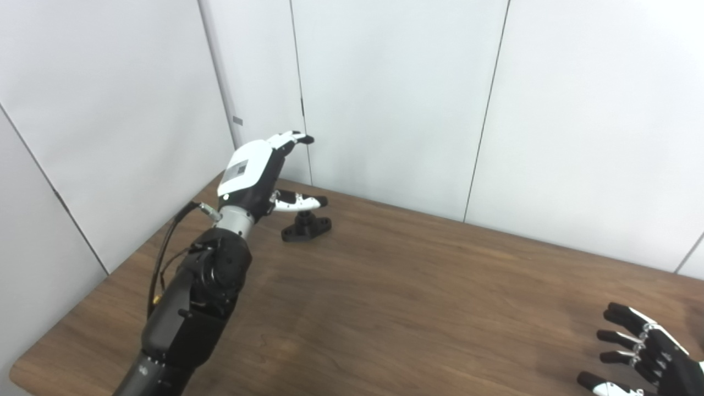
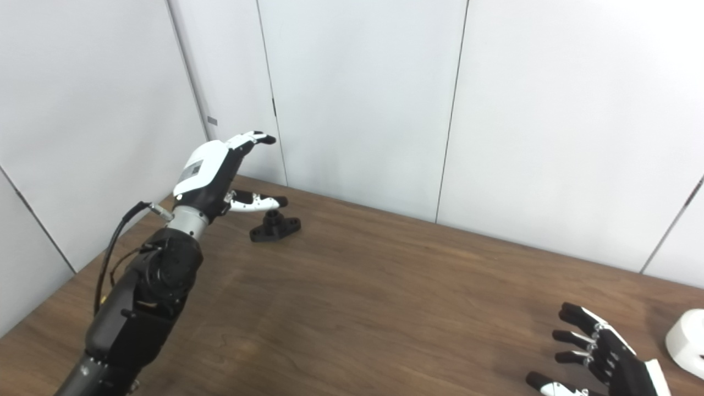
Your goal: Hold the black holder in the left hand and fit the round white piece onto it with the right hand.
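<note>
black holder (image 1: 306,226) on table | below left hand (image 1: 258,173) fingers (image 1: 291,137), untouched

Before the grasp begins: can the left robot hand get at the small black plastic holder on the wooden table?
Probably yes. The open left robot hand hovers just beside and above the small black plastic holder, with nothing between them on the wooden table.

Dark brown wood grain on the table (image 1: 418,286). Matte black all over the holder (image 1: 306,226). Plain white on the round piece (image 2: 687,342). White back with a grey square, black palm, white-and-black fingers on the left hand (image 1: 254,171). Black fingers with white patches on the right hand (image 2: 597,352). Pale grey wall panels (image 1: 396,93) with thin dark seams.
</note>
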{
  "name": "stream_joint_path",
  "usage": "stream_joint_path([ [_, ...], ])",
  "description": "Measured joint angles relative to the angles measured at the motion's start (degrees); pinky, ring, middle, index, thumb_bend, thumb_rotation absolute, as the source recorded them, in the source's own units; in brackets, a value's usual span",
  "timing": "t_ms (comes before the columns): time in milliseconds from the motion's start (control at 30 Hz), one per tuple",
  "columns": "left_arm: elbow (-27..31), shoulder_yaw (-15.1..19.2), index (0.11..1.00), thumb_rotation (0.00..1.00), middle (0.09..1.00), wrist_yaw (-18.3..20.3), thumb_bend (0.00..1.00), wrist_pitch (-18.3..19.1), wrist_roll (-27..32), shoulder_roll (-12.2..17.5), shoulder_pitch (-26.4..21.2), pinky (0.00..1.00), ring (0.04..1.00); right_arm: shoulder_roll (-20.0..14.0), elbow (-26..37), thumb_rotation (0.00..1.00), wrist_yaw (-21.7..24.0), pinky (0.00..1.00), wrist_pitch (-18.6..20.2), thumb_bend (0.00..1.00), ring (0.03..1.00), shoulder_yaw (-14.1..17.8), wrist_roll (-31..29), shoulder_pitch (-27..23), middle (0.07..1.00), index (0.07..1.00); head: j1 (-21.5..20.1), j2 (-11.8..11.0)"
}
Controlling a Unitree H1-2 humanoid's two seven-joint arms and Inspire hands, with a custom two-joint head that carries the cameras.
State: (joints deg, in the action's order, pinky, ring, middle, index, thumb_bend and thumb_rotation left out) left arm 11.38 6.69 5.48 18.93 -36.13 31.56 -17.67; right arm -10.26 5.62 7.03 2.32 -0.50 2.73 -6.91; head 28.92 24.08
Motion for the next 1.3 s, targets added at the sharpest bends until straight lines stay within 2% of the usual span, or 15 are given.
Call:
stream_joint_path([
  [67,-1.0,0.0,0.885,0.25,0.967,0.2,0.88,0.8,-0.2,0.8,0.0,0.97,0.998,0.0,0.0,0.0,0.0,0.57,-0.1,0.74,0.717,0.0,0.0,0.0,0.805,0.782,-0.3,0.1],
  [133,-1.8,-0.2,0.894,0.28,0.973,0.7,0.9,2.4,-1.6,1.5,0.0,0.99,1.0,0.0,0.0,0.0,0.0,0.56,-0.1,0.74,0.712,0.0,0.0,0.0,0.802,0.78,-0.3,0.0],
  [267,-3.5,-1.5,0.913,0.35,0.996,1.6,0.95,5.0,-4.2,2.0,0.0,1.0,1.0,0.0,0.0,0.0,0.0,0.55,-0.3,0.74,0.698,0.0,-0.1,-0.1,0.791,0.776,-0.2,0.1],
  [400,-6.3,-2.9,0.938,0.41,1.0,3.8,0.98,7.4,-5.7,2.3,-0.9,1.0,1.0,-0.1,0.0,0.01,0.0,0.58,-0.3,0.74,0.712,0.0,-0.1,-0.1,0.799,0.781,-0.2,0.2],
  [533,-8.2,-3.4,0.943,0.43,1.0,6.8,1.0,7.6,-7.4,2.4,-1.9,1.0,1.0,-0.3,0.0,0.0,0.0,0.58,-0.3,0.74,0.723,0.0,-0.1,-0.1,0.806,0.785,-0.3,0.4],
  [700,-11.5,-4.7,0.95,0.45,1.0,7.3,1.0,7.6,-7.9,3.2,-2.7,1.0,1.0,-0.4,0.1,0.01,0.0,0.58,-0.4,0.74,0.722,0.1,-0.1,0.0,0.802,0.783,-0.7,0.5],
  [867,-14.3,-6.1,0.948,0.55,1.0,7.4,1.0,7.6,-8.0,3.8,-2.9,1.0,1.0,-0.5,0.3,0.01,0.0,0.54,-0.3,0.75,0.698,0.1,-0.1,0.1,0.789,0.771,-0.8,0.9],
  [967,-15.7,-6.6,0.944,0.53,1.0,7.4,1.0,7.6,-8.2,3.8,-2.9,1.0,1.0,-0.5,0.9,0.05,0.0,0.55,-0.3,0.76,0.705,0.1,-0.1,0.2,0.795,0.773,-0.7,0.9],
  [1067,-17.5,-6.9,0.939,0.48,1.0,7.0,1.0,7.7,-8.5,3.8,-3.1,1.0,1.0,-0.7,1.8,0.04,0.0,0.54,-0.1,0.76,0.7,0.1,-0.1,0.3,0.792,0.772,-0.9,1.1],
  [1167,-19.5,-7.0,0.934,0.43,1.0,5.6,1.0,7.7,-8.6,3.5,-3.4,1.0,1.0,-0.7,2.1,0.04,0.0,0.55,-0.1,0.76,0.708,0.1,-0.1,0.4,0.801,0.777,-1.0,1.2],
  [1300,-22.3,-7.1,0.931,0.41,1.0,3.7,1.0,7.7,-8.0,2.9,-3.8,1.0,1.0,-0.8,2.2,0.04,0.0,0.58,0.2,0.76,0.725,0.1,-0.1,0.8,0.808,0.785,-1.1,1.2],
])
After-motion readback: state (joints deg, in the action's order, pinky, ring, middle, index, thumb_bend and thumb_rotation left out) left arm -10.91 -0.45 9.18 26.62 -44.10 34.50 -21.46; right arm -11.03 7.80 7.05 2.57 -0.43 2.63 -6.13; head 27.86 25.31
